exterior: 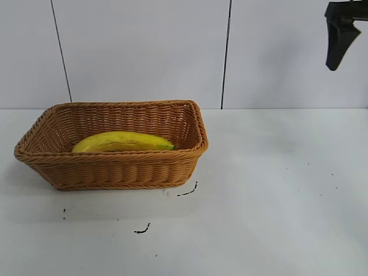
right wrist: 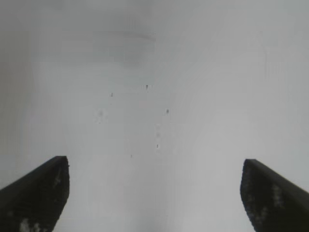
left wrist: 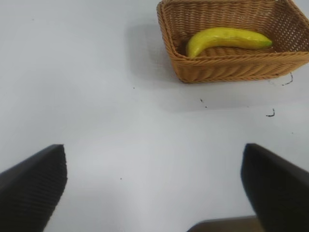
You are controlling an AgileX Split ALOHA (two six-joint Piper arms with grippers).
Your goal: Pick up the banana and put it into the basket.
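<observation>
the banana (left wrist: 227,39) lies in the basket (left wrist: 227,67), well apart from the left end effector (left wrist: 153,191).

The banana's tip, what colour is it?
Dark green, on the yellow banana; clearest in the left wrist view.

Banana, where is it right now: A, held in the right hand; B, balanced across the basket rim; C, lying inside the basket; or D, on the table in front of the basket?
C: the banana lies on its side inside the basket, below the rim, and both hands are open, away from it and holding nothing: the right hand over bare table, the left hand back from the basket.
</observation>
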